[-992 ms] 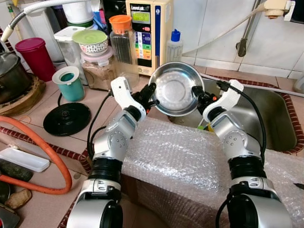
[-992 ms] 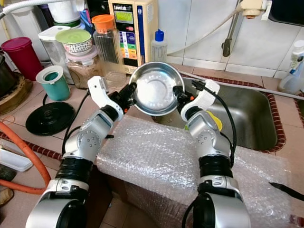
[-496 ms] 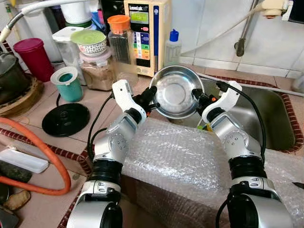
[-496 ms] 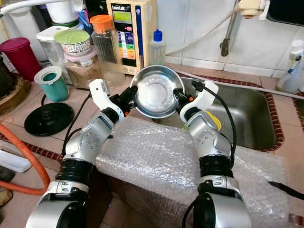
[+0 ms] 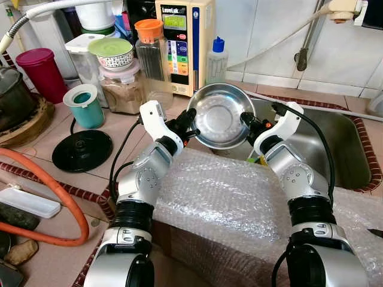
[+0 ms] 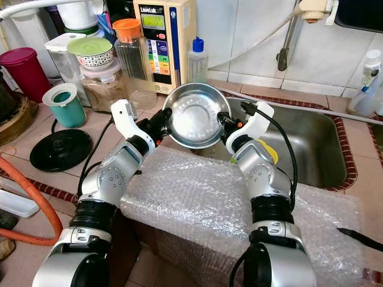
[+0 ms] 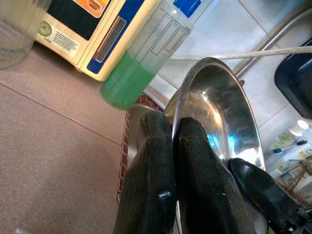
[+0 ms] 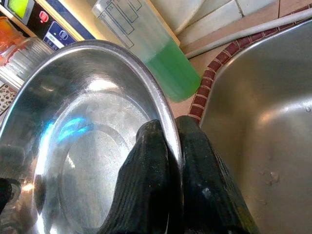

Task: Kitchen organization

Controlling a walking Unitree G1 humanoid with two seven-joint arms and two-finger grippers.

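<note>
A shiny steel bowl is held up on edge between my two arms, its hollow facing me, over the left rim of the sink. My left gripper is shut on the bowl's left rim; in the left wrist view its fingers pinch that rim. On the opposite side my right gripper is shut on the right rim, where the right wrist view has the fingers clamped over the edge of the bowl.
Bubble wrap covers the counter front under my arms. Behind the bowl stand a water ioniser, a bottle of green liquid, jars and a teal cup. A black round lid and an orange hose lie left.
The bowl and both grippers have shifted slightly down and toward me; both grips stay the same. The camera has moved a little.
</note>
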